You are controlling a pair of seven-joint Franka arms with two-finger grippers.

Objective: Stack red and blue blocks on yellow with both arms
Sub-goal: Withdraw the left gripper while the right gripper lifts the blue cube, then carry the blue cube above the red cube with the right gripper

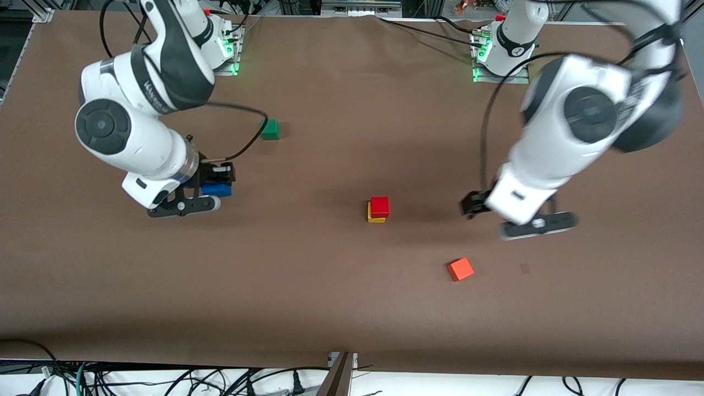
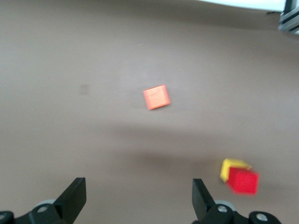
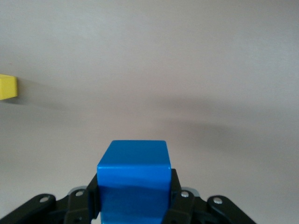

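Observation:
The red block [image 1: 379, 205] sits on the yellow cube [image 1: 375, 219] at mid-table; both also show in the left wrist view, red [image 2: 244, 181] on yellow [image 2: 232, 167]. My right gripper [image 1: 218, 186] is shut on the blue block [image 1: 216, 191] and holds it above the table toward the right arm's end. In the right wrist view the blue block [image 3: 133, 182] sits between the fingers of the right gripper [image 3: 133, 198], and the yellow cube [image 3: 8, 87] shows at the edge. My left gripper [image 1: 473, 205] is open and empty, up beside the stack toward the left arm's end; its jaws [image 2: 138, 197] stand wide apart.
An orange cube [image 1: 460, 269] lies nearer the front camera than the stack, toward the left arm's end, and shows in the left wrist view [image 2: 156, 97]. A green cube [image 1: 270, 130] lies farther from the camera, toward the right arm's end. Brown table surface [image 1: 341, 308].

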